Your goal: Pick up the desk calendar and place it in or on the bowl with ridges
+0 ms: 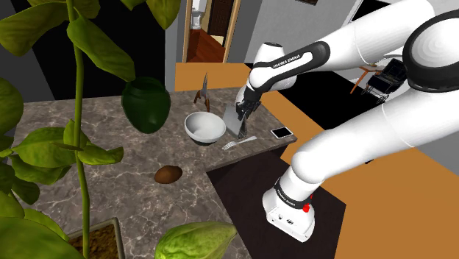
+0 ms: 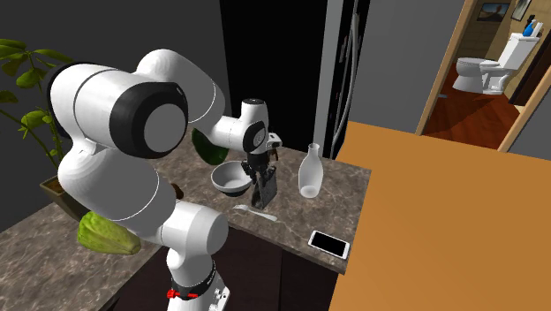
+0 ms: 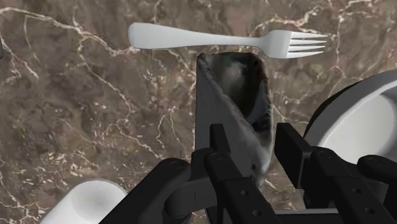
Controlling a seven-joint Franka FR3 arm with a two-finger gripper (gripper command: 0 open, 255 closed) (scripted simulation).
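Seen in the shoulder view, the white bowl (image 1: 204,126) stands at 9 o'clock from the gripper (image 1: 242,115), just beside the desk calendar (image 1: 234,123) clasped between its fingers. The narrow gap between bowl and calendar is bare marble counter (image 1: 147,151), and the bowl's mouth lies open from above. A fork (image 1: 239,142) lies at 6 o'clock of the calendar, close to its foot. A phone (image 1: 281,133) lies at 3 o'clock, near the counter's edge. From the bowl, a dark green rounded vase-like thing stands at 10 o'clock, and a brown oval thing (image 1: 168,174) lies at 7 o'clock, well apart, with bare counter between. In the second exterior view a pale vase (image 2: 308,171) stands upright at 3 o'clock of the calendar, near it.
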